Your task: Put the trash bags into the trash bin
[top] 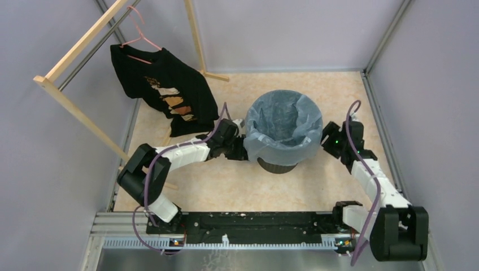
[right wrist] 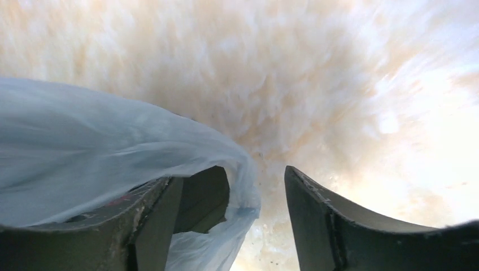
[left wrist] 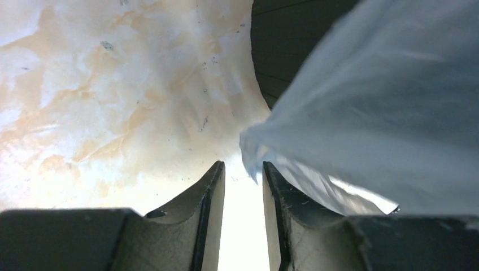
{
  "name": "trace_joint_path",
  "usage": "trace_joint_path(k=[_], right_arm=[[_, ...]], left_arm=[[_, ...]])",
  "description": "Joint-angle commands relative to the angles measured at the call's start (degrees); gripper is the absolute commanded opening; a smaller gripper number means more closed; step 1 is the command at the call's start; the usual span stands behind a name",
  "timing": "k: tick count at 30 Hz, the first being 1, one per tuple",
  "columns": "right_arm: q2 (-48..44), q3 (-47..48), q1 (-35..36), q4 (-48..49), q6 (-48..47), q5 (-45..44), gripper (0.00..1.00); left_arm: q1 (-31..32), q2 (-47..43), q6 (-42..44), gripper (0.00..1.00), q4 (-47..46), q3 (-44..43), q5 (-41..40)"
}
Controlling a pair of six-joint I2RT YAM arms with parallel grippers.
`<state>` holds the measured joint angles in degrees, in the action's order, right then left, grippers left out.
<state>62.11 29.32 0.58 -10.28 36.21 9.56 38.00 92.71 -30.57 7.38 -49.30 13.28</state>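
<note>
Trash bag (top: 281, 121): centre of frame, lining trash bin (top: 275, 165), film folded out over rim, mouth open. Task looks nearly done; what's left seems only arms backing off.
Left gripper (left wrist: 243, 165): jaws parted, nothing between, film brushing outside of one finger.
Right gripper (right wrist: 257, 172): jaws wide, released, film draped over one finger.
Table (top: 186, 186): mottled beige, matte.
Upper left: black T-shirt (top: 164, 93) on pink hanger (top: 138, 39), wooden rack (top: 79, 110).
Pale lilac walls around.
</note>
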Motion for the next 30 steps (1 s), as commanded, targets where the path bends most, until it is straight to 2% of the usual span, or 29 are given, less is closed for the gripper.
trace_joint_path(k=[1, 3, 6, 10, 13, 16, 19, 23, 25, 30], right_arm=[[-8.3, 9.1, -0.4, -10.0, -3.1, -14.8, 0.69], [-10.5, 12.2, -0.4, -12.6, -4.0, -17.8, 0.72], [-12.2, 17.4, -0.4, -15.0, -6.5, -20.0, 0.76], [-12.5, 25.1, -0.4, -17.5, -11.3, -18.1, 0.78], [-11.9, 31.4, -0.4, -19.3, -14.1, -10.9, 0.78], [-11.5, 35.5, 0.2, -17.7, -16.4, 2.6, 0.78], [-8.9, 39.4, 6.1, -17.0, -18.4, 9.4, 0.79], [-2.5, 47.7, 22.8, -23.4, -24.3, 0.8, 0.79], [0.7, 49.7, 28.6, -26.1, -26.1, -2.7, 0.79], [8.6, 51.1, 30.6, -37.2, -27.9, -5.1, 0.75]], left_arm=[[0.3, -6.2, -0.9, 0.38, 0.8, 1.4, -1.8], [0.3, -9.4, -1.6, 0.42, 0.9, 3.2, -3.9], [0.3, -16.2, -2.2, 0.52, 1.2, 5.9, -6.5], [0.3, -24.2, -2.5, 0.60, 4.5, 7.6, -9.7], [0.3, -30.3, -2.6, 0.63, 8.1, 7.8, -12.1], [0.3, -37.1, -2.5, 0.65, 11.2, 8.3, -14.2], [0.3, -44.6, -0.8, 0.68, 12.6, 8.2, -16.2], [0.3, -53.4, 5.6, 0.71, 9.5, 5.5, -15.4], [0.4, -56.2, 9.8, 0.75, 6.6, 2.8, -12.7], [0.4, -55.8, 17.6, 0.84, 4.1, -7.3, -9.0]])
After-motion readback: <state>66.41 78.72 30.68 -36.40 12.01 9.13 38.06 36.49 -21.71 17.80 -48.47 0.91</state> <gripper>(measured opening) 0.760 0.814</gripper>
